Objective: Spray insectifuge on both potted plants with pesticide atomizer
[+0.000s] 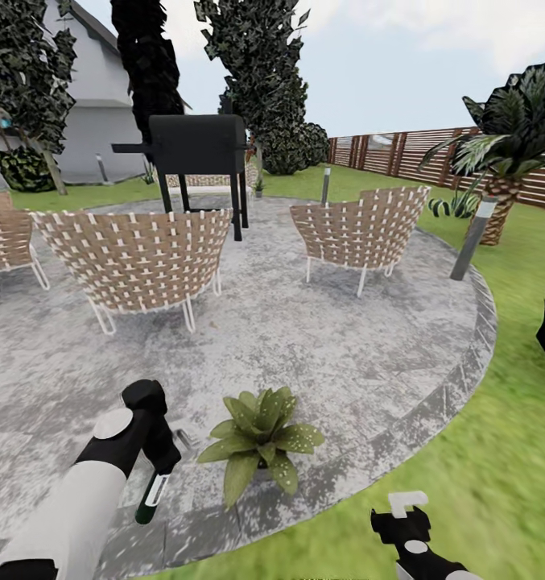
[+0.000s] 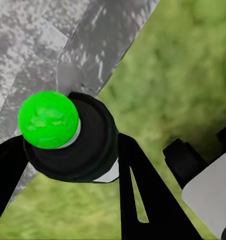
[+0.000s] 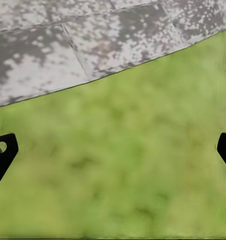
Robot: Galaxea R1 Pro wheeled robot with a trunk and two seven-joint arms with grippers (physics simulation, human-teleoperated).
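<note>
Gripped upright in the left gripper's (image 1: 155, 475) jaws, the pesticide atomizer (image 1: 152, 497) hangs just left of the near potted plant (image 1: 260, 441), while the right gripper (image 1: 405, 515) idles wide.

My left tool (image 1: 161, 471) is matt black, plastic-looking, on a smooth white arm. The atomizer (image 1: 152, 497) in it looks like smooth plastic, its green tip (image 2: 48, 120) glossy. The patio (image 1: 344, 354) is rough mottled grey stone. The chairs (image 1: 135, 256) are woven wicker on thin white metal legs. The fence (image 1: 409, 151) is slatted wood; the grill (image 1: 197, 145) is matt black.
</note>
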